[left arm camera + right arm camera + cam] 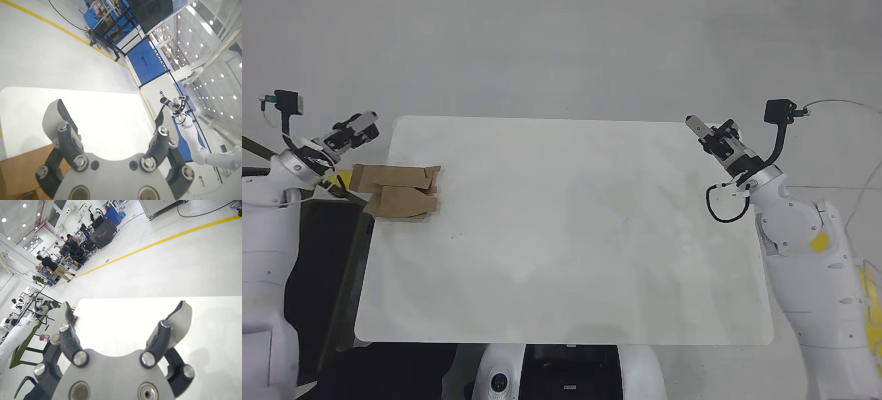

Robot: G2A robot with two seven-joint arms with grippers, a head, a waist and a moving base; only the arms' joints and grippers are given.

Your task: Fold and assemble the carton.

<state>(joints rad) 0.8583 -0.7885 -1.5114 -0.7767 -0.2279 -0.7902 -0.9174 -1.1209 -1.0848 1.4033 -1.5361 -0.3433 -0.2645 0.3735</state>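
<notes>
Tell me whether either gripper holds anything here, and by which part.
Nothing is held. The left gripper and right gripper both have open, empty jaws; the flat carton lies untouched on the table.

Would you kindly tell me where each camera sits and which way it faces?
Top view: on the robot overhead, looking down on the table and flat carton; shows the left gripper by the carton, the right gripper at the opposite edge.
Left wrist view: on the left wrist, facing across the table past its open fingers; carton beneath, right gripper beyond.
Right wrist view: on the right wrist, facing back across the table past its open fingers; left gripper beyond.
Shared: the wrist views face each other over one table.
</notes>
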